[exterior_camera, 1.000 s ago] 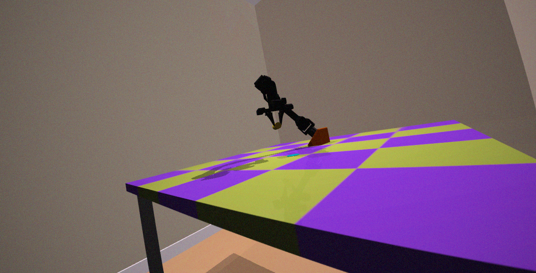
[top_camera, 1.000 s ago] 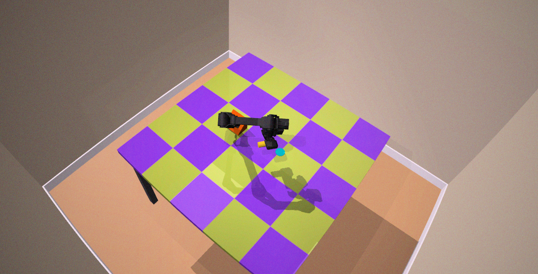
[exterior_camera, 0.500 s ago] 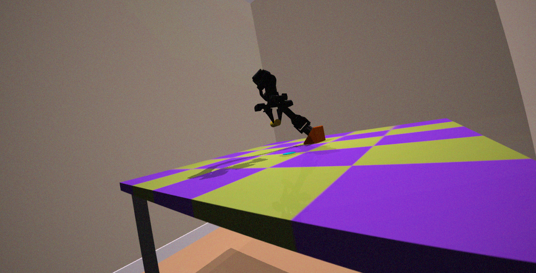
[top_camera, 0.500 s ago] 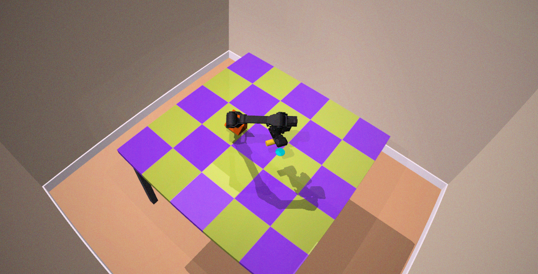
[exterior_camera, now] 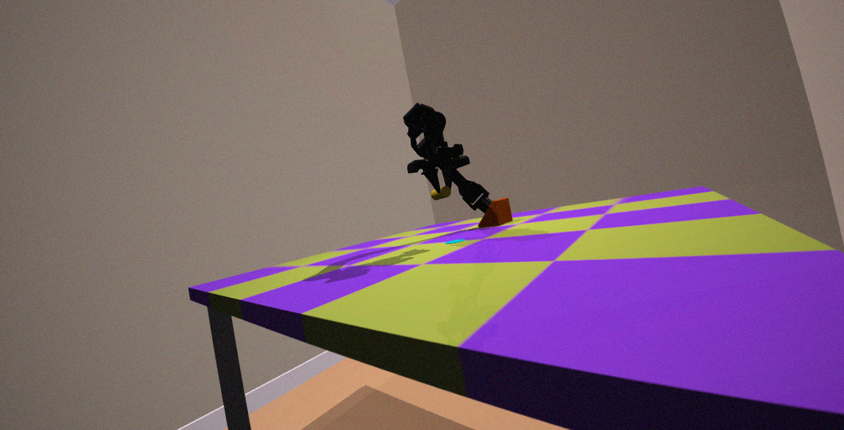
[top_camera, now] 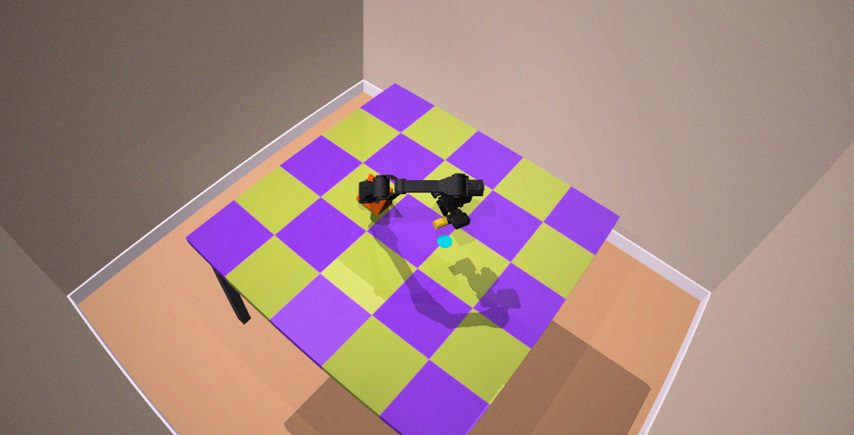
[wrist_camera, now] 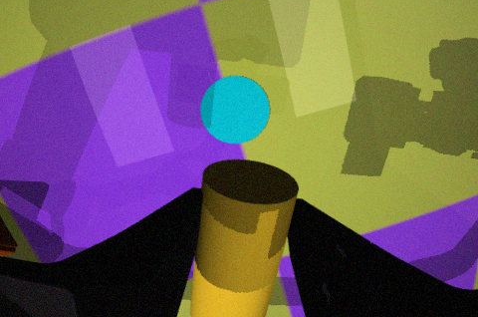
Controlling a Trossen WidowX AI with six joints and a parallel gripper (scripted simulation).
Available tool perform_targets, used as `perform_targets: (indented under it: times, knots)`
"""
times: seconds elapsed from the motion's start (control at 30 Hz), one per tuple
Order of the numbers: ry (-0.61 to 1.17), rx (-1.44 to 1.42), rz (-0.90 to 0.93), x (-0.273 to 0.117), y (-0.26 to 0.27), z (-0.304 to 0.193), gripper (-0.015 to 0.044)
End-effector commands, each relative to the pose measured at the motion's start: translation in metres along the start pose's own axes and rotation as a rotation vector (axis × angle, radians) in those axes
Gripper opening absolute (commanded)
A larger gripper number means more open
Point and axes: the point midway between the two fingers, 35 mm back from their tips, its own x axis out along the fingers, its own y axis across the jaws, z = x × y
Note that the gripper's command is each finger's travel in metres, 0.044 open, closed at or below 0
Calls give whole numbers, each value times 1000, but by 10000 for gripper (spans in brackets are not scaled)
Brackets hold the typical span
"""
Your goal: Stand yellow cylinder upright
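Yellow, the tall cylinder (top_camera: 440, 223) (exterior_camera: 440, 192) (wrist_camera: 242, 242) hangs tilted above the desk (top_camera: 346, 337) (exterior_camera: 383, 285) (wrist_camera: 124, 143), clamped in the pincer (top_camera: 449, 221) (exterior_camera: 443, 189) (wrist_camera: 246, 204). Lowering it before it is turned upright could strike an edge, twist the grip and topple it off the cyan circle (top_camera: 444, 241) (exterior_camera: 455, 241) (wrist_camera: 235, 110).

The cylinder (top_camera: 439, 223) (exterior_camera: 441, 192) (wrist_camera: 244, 237) is sitting between the fingers of the tool (top_camera: 448, 221) (exterior_camera: 444, 191) (wrist_camera: 246, 204), which is hanging above the table (top_camera: 417, 337) (exterior_camera: 649, 297) (wrist_camera: 413, 197). The circle (top_camera: 444, 241) (exterior_camera: 455, 241) (wrist_camera: 235, 109) is lying on the table below the tool, showing beyond its fingertips in the wrist view. The block (top_camera: 377, 204) (exterior_camera: 498, 213) (wrist_camera: 7, 242) is standing on the table, left of the tool in the top and wrist views.
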Motion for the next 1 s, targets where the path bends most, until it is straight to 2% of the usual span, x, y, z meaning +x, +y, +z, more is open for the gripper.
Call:
perform_targets:
  times: [0.0, 0.97]
  knots:
    - [0, -16, 5, 1, 2, 6, 105]
    - [-157, 5, 149, 18, 8, 5, 105]
